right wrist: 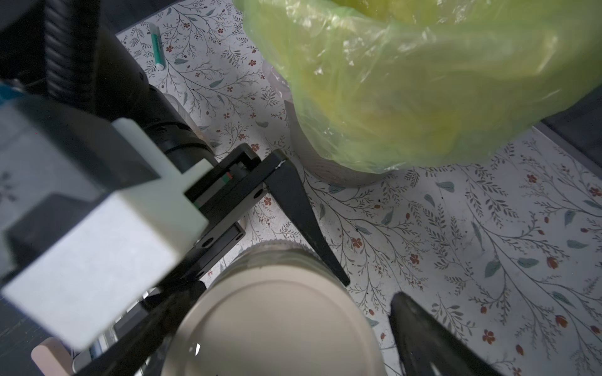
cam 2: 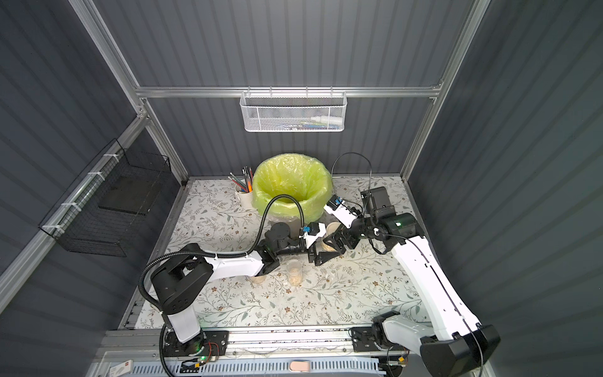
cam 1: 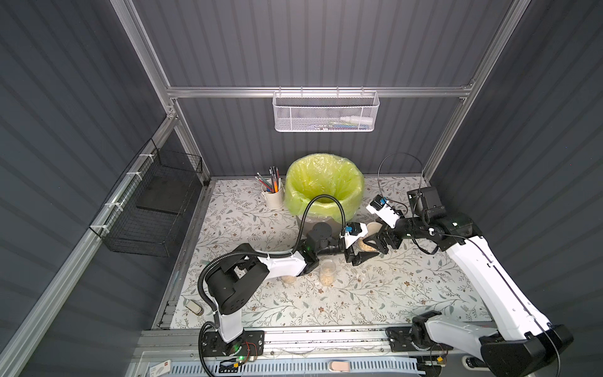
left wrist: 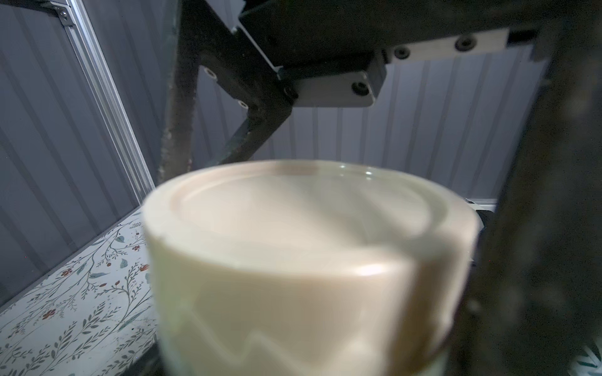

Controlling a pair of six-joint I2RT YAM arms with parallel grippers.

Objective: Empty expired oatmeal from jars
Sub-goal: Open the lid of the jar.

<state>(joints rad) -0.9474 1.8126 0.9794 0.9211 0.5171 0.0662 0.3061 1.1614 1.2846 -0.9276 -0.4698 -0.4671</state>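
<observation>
The left fingers (right wrist: 303, 221) are closed on the glass body of the squat jar (right wrist: 280, 257), with 1 dark finger lying flat against the glass just under the lid (right wrist: 277, 328). I judge the grip sits low so that the top is left free. The right fingers (right wrist: 420, 338) stand wide on either side of that beige lid. Bare table shows between the lid's edge and the finger in view, so they hold nothing. Coming from above, they look placed to take the lid by its rim while the left arm (cam 1: 280, 261) braces the jar against turning. The lid is on, so none of this jar's oatmeal (cam 1: 365, 247) can pour yet; the pale flakes show through the glass in both top views. I cannot tell whether the jar's base rests on the table (cam 1: 401, 293) or hangs just off it. The jar is just in front of the bin (cam 1: 292, 192) with its yellow-green bag, near enough, I judge, that a short carry and a tip would empty it there. The 2 taller jars (cam 1: 327, 272) stand upright nearer the front, each with oatmeal at the bottom. 1 is open-topped in plain view and 1 is partly under the left arm, both apart from the work at the lid.
</observation>
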